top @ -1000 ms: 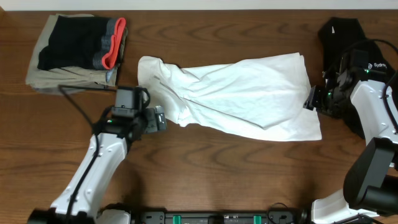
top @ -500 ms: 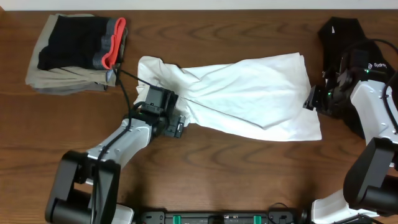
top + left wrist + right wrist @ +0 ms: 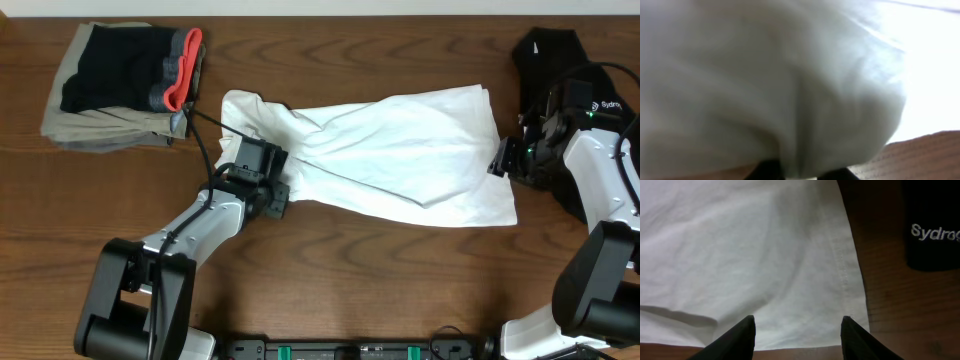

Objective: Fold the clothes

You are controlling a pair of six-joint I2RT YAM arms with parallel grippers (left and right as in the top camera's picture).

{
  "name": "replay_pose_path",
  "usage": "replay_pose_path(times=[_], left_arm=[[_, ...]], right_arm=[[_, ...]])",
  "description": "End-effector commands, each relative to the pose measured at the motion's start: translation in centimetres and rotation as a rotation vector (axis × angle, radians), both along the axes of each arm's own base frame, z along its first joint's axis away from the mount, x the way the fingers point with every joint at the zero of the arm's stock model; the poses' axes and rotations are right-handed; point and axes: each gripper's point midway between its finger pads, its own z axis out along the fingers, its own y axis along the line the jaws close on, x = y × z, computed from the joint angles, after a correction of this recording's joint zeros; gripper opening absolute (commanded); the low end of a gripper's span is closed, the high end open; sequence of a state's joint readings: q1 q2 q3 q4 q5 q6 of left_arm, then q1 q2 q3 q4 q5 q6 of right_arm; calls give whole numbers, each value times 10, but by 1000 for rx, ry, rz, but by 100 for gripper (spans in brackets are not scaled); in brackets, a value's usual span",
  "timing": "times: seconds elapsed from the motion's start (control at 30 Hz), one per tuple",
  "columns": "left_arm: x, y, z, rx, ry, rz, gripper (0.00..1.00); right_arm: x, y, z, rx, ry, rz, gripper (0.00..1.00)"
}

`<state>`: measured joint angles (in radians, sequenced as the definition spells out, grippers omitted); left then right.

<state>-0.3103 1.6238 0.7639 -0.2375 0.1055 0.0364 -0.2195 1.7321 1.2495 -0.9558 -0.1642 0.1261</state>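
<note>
The clothes, a white T-shirt (image 3: 390,150), lie crumpled and stretched across the middle of the wooden table. My left gripper (image 3: 283,190) is at the shirt's near left edge, and its dark fingers are pinched on a fold of the cloth. White fabric (image 3: 765,75) fills the left wrist view and runs down between the left gripper (image 3: 800,175). My right gripper (image 3: 503,160) is at the shirt's right hem. In the right wrist view the right gripper (image 3: 797,322) stands open just above the hem of the shirt (image 3: 740,245), with nothing between its fingers.
A folded stack of beige, black and grey-red garments (image 3: 125,85) sits at the back left. A black top (image 3: 550,50) lies at the back right under the right arm, its white lettering (image 3: 932,230) close beside the right gripper. Bare wood (image 3: 400,270) runs along the front.
My left arm moved slightly right and down onto the shirt's left edge, and its gripper went from open to shut on the cloth. The right arm has not moved.
</note>
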Motion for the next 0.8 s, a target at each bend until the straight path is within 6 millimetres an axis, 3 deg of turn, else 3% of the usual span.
replay_pose_path(times=[0.0,0.27,0.37,0.47,0.77], left_arm=[[2,0,20,-20,-11,42,7],[-22,7,93,-57,-14,119,6],[-32,10,111,-73,-13,154,6],[-43,14,117,-84,4,192,6],[-72,11,105,-102,154,200,6]], right_arm=[[2,6,8,5,-25,0,53],[2,6,8,6,-25,0,53],[2,6,8,6,-24,0,53],[1,6,8,6,-22,0,53],[0,7,8,11,-19,1,53]])
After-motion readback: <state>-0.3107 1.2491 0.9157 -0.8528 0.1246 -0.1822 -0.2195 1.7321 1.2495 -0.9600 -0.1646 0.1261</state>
